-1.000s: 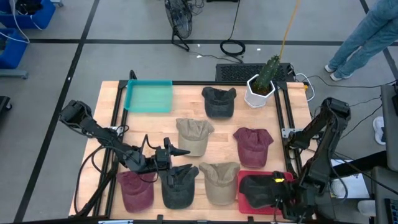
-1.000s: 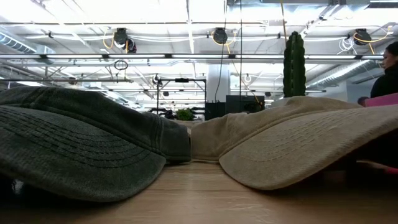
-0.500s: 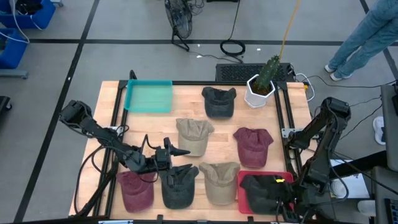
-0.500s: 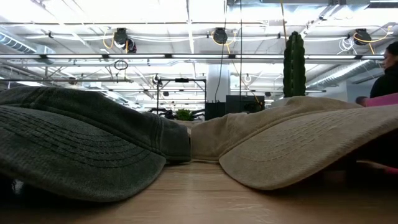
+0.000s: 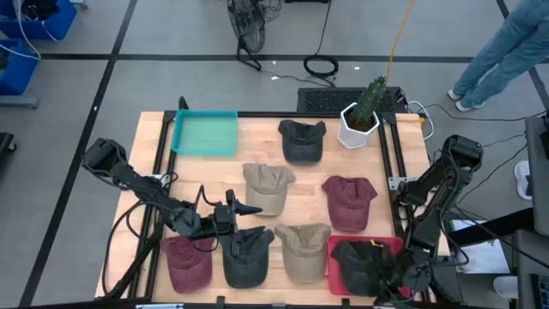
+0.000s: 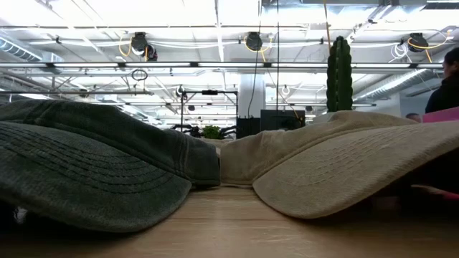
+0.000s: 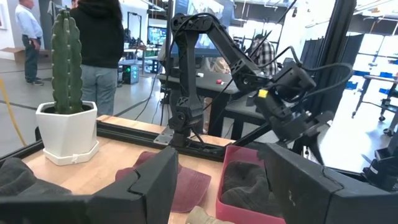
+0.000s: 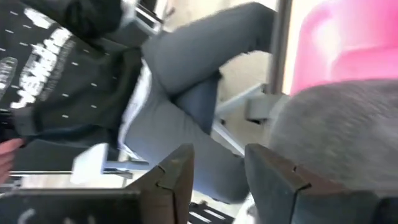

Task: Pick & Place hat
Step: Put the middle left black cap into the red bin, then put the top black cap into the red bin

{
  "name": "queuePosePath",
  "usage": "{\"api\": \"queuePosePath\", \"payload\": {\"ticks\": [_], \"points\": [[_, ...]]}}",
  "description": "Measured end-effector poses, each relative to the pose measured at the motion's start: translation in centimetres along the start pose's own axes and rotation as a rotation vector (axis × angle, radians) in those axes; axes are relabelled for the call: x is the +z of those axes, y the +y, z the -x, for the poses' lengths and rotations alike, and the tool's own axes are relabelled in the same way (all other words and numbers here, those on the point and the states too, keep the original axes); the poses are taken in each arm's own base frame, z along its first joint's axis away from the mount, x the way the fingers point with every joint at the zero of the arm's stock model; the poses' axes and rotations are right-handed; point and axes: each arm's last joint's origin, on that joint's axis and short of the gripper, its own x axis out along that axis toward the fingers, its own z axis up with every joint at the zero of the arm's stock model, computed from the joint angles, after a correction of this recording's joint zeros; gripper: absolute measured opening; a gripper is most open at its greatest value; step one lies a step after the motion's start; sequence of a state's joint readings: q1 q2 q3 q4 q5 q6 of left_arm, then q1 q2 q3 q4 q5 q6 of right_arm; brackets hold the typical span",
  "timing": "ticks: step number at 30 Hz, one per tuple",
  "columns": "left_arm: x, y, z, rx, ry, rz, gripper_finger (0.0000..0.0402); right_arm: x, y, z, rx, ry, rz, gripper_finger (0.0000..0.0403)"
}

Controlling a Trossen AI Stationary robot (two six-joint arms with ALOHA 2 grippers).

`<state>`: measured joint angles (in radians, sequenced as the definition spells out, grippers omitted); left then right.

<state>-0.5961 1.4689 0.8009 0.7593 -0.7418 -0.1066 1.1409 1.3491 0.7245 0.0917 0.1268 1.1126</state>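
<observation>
The black hat (image 5: 358,264) lies in the red tray (image 5: 338,246) at the surface's (image 5: 257,154) near right corner, apparently its drop spot. The right gripper (image 5: 403,279) sits beside it, fingers apart and empty. The left gripper (image 5: 244,210) waits mid-surface, fingers apart.

A cactus (image 5: 372,99) stood upright in a white hexagonal pot (image 5: 357,130) at the table's far right corner, beside black cables (image 5: 320,64) on the grey floor. A person in jeans (image 5: 502,47) stood at the room's edge. Blue bins (image 5: 34,21) sat off to the far left.
</observation>
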Motion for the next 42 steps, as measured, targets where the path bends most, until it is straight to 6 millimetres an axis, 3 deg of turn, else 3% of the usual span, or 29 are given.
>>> {"api": "queuePosePath", "payload": {"ticks": [13, 20, 25, 33, 37, 42], "points": [[-0.1, 0.0, 0.0, 0.0, 0.004, -0.007, 0.0239, -2.6, -5.4, -0.2, -0.15, 0.057, -0.137, 0.0073], [-0.1, 0.0, 0.0, 0.001, 0.005, -0.013, 0.0239, -2.5, -5.0, 0.1, -0.076, 0.087, -0.111, 0.0049], [-0.1, 0.0, 0.0, 0.001, 0.005, -0.013, 0.0239, -1.7, -3.8, 1.4, 0.016, 0.031, -0.069, 0.0035], [0.0, 0.3, -0.3, 0.013, -0.001, -0.017, 0.0239, 1.4, -2.3, 4.9, 0.054, -0.332, 0.247, 0.0027], [0.1, 0.7, -0.5, 0.028, -0.004, -0.009, 0.0239, 3.7, -3.5, 6.3, -0.132, -0.517, 0.391, 0.0027], [-0.1, 1.0, -0.8, 0.032, 0.015, -0.013, 0.0239, 7.2, -6.2, 7.1, -0.448, -0.638, 0.522, 0.0028]]}}
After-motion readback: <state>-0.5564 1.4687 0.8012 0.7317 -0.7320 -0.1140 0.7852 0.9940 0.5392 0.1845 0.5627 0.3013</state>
